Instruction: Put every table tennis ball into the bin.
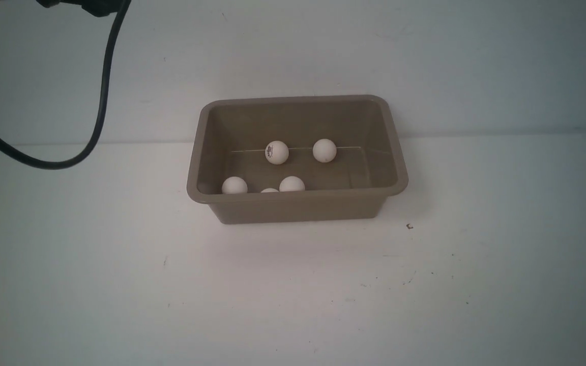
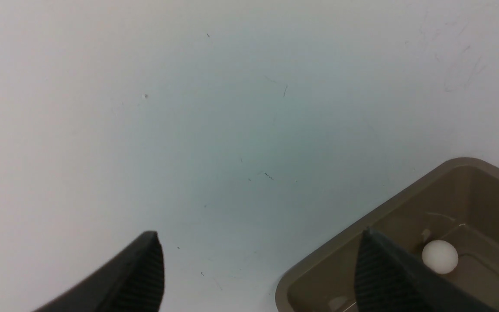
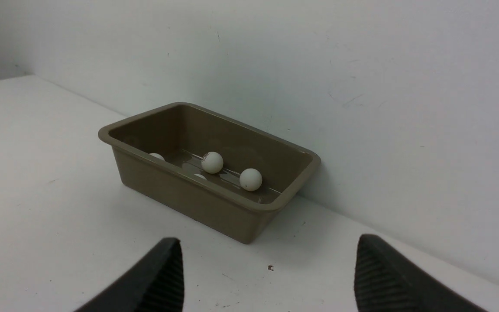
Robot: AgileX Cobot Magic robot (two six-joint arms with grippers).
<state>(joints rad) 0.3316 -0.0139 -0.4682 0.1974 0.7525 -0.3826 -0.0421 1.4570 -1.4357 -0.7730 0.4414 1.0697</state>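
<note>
"What does the taupe, rectangular plastic bin hold?"

"Five glossy white table tennis balls lie inside it on the white bench: two toward the far wall, three by the near one, its rim partly hiding them."

"And your grip?"

"My left pincer and right pincer are spread wide, both clasping nothing."

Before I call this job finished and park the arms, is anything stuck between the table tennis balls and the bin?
Nothing visible: the five balls in view already lie inside the bin.
</note>
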